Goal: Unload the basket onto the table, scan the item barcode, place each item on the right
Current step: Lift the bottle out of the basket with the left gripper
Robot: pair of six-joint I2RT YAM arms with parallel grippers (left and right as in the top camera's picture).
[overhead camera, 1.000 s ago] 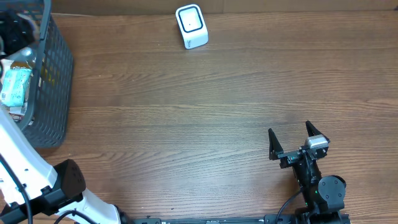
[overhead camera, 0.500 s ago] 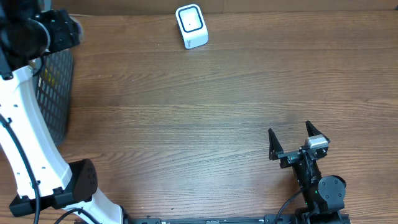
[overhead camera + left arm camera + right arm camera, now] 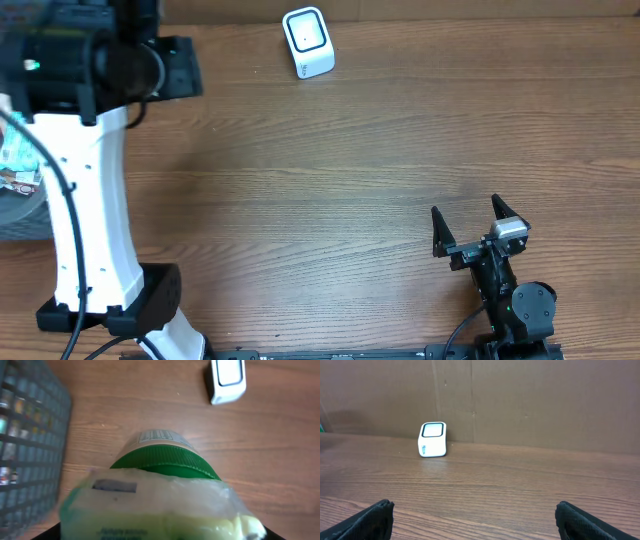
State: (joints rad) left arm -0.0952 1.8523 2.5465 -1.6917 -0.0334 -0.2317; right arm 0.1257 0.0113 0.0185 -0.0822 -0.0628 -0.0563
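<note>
Wrapping, pale and crinkled, fills our left wrist view: the left gripper [image 3: 160, 535] clamps its jaws on the green-capped item [image 3: 165, 466], held above the table [image 3: 350, 170]. Just left stands the mesh basket [image 3: 30, 435]. Farther on sits the white scanner [image 3: 227, 380], bare wood between. Our right gripper [image 3: 468, 225] rests well apart, jaws spread wide.

I see the dark mesh basket [image 3: 27, 435] at the left of the wooden bench [image 3: 350, 170] — packets [image 3: 14, 165] inside — cardboard wall [image 3: 530, 400] behind.
</note>
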